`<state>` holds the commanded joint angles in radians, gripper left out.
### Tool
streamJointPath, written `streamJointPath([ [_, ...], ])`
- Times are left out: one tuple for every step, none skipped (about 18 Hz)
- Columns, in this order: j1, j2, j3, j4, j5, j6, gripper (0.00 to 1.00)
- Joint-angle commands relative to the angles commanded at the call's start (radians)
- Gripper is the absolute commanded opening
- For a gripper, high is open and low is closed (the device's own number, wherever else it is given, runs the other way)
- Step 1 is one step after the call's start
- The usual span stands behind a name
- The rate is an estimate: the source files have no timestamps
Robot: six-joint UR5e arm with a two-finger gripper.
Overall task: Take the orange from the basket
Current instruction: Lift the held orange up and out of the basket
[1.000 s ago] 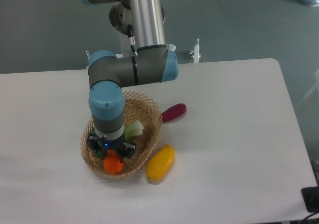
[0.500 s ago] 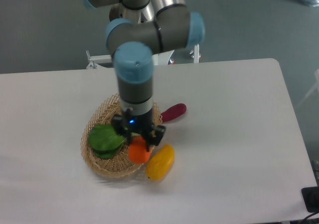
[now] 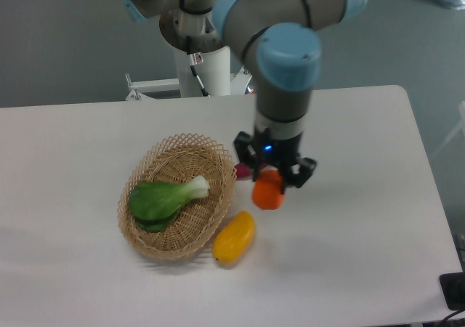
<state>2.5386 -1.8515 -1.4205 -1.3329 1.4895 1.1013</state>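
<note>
My gripper (image 3: pixel 272 184) is shut on the orange (image 3: pixel 268 192), a small bright orange blocky fruit, and holds it above the white table to the right of the basket. The basket (image 3: pixel 221 173) is an oval tan wicker basket at the left middle of the table. It holds only a green leafy vegetable (image 3: pixel 165 198). The orange is clear of the basket rim, about a hand's width to its right.
A yellow mango-shaped fruit (image 3: pixel 234 237) lies on the table by the basket's lower right rim. A dark red-purple vegetable (image 3: pixel 242 171) lies just right of the basket, mostly hidden behind the gripper. The table's right edge is far right.
The gripper has lifted the orange out of the basket and carried it to the right, past the rim. The green vegetable in the basket is now uncovered.
</note>
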Motion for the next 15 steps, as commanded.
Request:
streamJointPath([
  [0.008, 0.0, 0.0, -0.003, 0.002, 0.008, 0.4],
  [0.02, 0.002, 0.0, -0.003, -0.003, 0.017, 0.41],
  [0.025, 0.002, 0.002, -0.002, -0.006, 0.026, 0.4],
  [0.025, 0.0, 0.002, 0.0, -0.006, 0.028, 0.41],
  [0.028, 0.0, 0.003, 0.003, -0.006, 0.028, 0.4],
  [0.032, 0.0, 0.003, 0.004, -0.006, 0.028, 0.4],
  [0.032, 0.002, 0.003, 0.005, -0.005, 0.028, 0.41],
  [0.034, 0.002, 0.003, 0.005, -0.005, 0.028, 0.41],
  [0.034, 0.0, 0.005, 0.005, -0.005, 0.028, 0.4],
  [0.032, 0.002, 0.006, 0.005, -0.006, 0.028, 0.4],
  [0.032, 0.002, 0.008, 0.005, -0.005, 0.028, 0.4],
  [0.034, 0.002, 0.008, 0.005, -0.005, 0.028, 0.4],
  [0.032, 0.002, 0.008, 0.005, -0.005, 0.028, 0.4],
  [0.034, 0.002, 0.008, 0.003, -0.003, 0.028, 0.4],
  [0.034, 0.002, 0.006, 0.004, -0.003, 0.028, 0.4],
])
